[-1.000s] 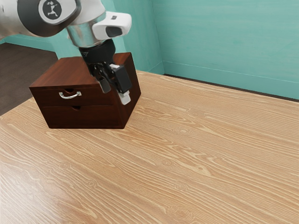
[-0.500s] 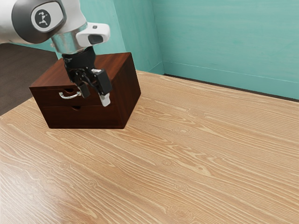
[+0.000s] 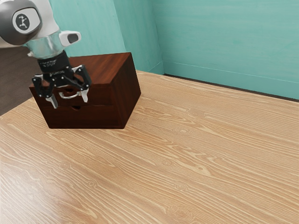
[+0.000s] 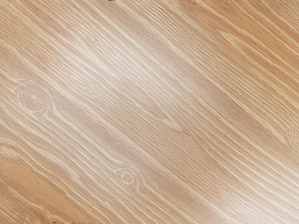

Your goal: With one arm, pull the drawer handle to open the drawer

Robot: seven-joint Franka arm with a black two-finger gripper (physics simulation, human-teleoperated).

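The gripper (image 3: 70, 98) hangs with its fingers spread wide, holding nothing, just in front of the dark wooden box (image 3: 119, 86). The box stands on the table (image 3: 196, 154), toward ten o'clock in the exterior view. The metal handle (image 3: 70, 95) of the top drawer (image 3: 100, 95) shows behind the fingertips, one at its three o'clock and one at its nine. The drawer looks shut. This seems to be the positioning step. Next the open fingers should move further left into place, then close on the handle and pull straight out from the box front.
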